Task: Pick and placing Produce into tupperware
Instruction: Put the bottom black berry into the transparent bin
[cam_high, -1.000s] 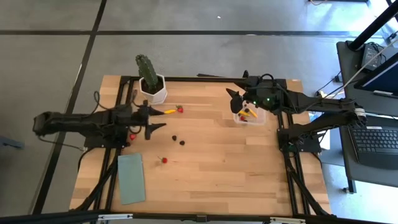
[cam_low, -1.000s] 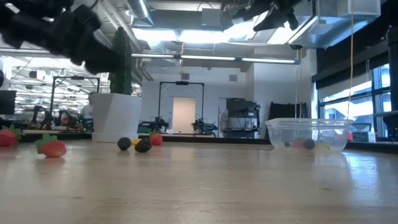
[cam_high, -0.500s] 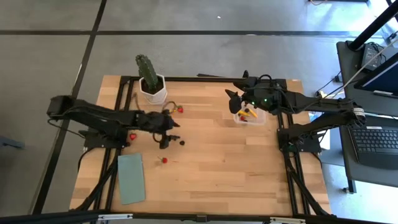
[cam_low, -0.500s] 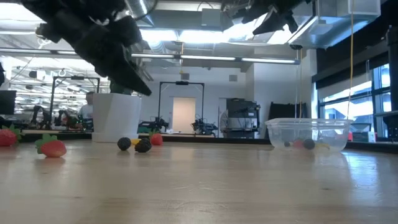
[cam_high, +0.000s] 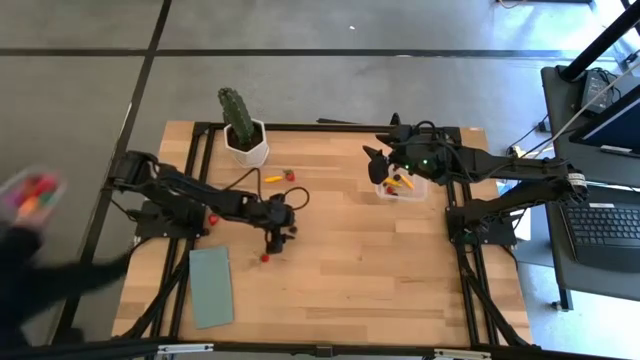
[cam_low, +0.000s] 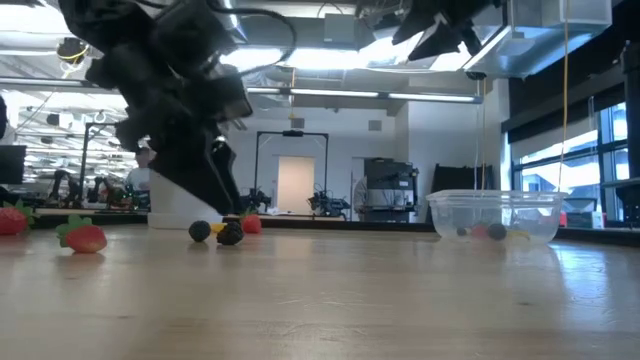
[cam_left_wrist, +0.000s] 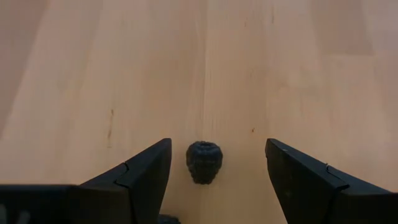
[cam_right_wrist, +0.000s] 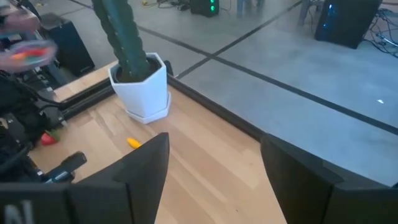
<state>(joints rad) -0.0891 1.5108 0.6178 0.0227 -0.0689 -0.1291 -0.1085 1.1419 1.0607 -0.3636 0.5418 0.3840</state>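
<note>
One dark berry lay between the spread fingers of the left gripper, well apart from the tupperware. Needed a straight drop, centred, before closing. Right gripper, open and empty, beside the tupperware.

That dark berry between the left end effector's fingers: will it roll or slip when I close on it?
The dark berry looks rounded and knobbly, so it may roll if one finger touches first. Its bumpy surface should probably grip better than smooth plastic. It sits roughly centred in the open left end effector, and being tiny it is likely very light.
</note>
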